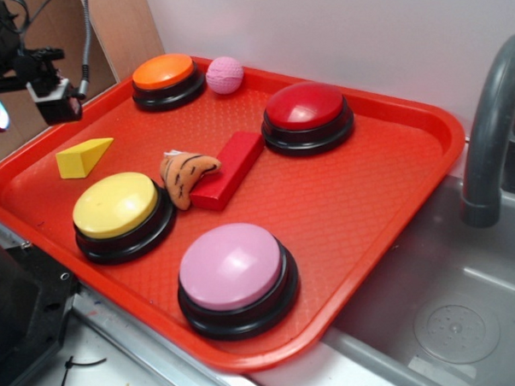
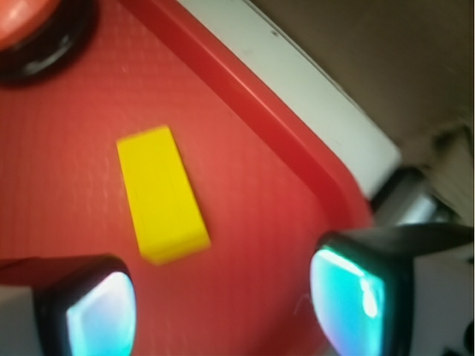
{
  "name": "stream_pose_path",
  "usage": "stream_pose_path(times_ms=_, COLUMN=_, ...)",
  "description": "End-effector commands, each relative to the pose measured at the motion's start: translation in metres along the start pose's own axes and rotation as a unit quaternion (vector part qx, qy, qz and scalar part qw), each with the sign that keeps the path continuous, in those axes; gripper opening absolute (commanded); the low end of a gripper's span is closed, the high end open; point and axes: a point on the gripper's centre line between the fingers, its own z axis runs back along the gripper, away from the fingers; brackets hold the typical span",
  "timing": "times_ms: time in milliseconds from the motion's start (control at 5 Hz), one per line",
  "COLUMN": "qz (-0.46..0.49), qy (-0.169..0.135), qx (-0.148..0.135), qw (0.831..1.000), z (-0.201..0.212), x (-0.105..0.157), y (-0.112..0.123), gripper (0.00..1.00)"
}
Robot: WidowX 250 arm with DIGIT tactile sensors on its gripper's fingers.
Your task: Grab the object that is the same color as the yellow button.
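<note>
The object, a small yellow wedge block (image 1: pixel 83 157), lies on the red tray (image 1: pixel 352 214) near its left edge. The yellow button (image 1: pixel 122 213) with its pale yellow dome sits just in front of it. My gripper (image 1: pixel 23 99) hovers above the tray's left rim, up and left of the wedge, jaws wide apart. In the wrist view the wedge (image 2: pixel 162 194) lies flat on the tray, ahead of the gap between my fingers and nearer the left one. My gripper (image 2: pixel 223 304) is open with nothing between its pads.
On the tray stand an orange button (image 1: pixel 166 80), a dark red button (image 1: pixel 307 115) and a pink button (image 1: pixel 235 278). A pink ball (image 1: pixel 225 75), a red rectangular block (image 1: pixel 229 169) and a small striped plush (image 1: pixel 187 175) lie between them. A sink and grey faucet (image 1: pixel 494 131) are at right.
</note>
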Motion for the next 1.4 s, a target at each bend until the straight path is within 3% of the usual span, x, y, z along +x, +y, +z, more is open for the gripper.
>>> stream_pose_path(times_ms=0, qz=-0.045, qy=0.001, qx=-0.048, qw=0.998, z=-0.033, x=0.002, y=-0.01, gripper=1.0)
stream_pose_path(times_ms=200, qz=-0.061, qy=0.01, qx=-0.062, qw=0.996, z=-0.042, x=-0.002, y=-0.016, gripper=1.0)
stream_pose_path(times_ms=400, qz=-0.07, qy=0.01, qx=-0.047, qw=0.996, z=-0.048, x=-0.004, y=-0.017, gripper=1.0)
stream_pose_path(times_ms=600, qz=-0.058, qy=-0.005, qx=-0.034, qw=0.998, z=-0.043, x=-0.005, y=-0.014, gripper=0.0)
stream_pose_path(times_ms=800, qz=-0.049, qy=-0.019, qx=0.019, qw=0.998, z=-0.025, x=-0.004, y=-0.019, gripper=0.0)
stream_pose_path(times_ms=1000, qz=-0.083, qy=0.005, qx=0.016, qw=0.996, z=0.012, x=-0.006, y=-0.036, gripper=0.0)
stream_pose_path(times_ms=1200, qz=-0.114, qy=0.009, qx=-0.001, qw=0.993, z=0.043, x=-0.01, y=-0.052, gripper=0.0)
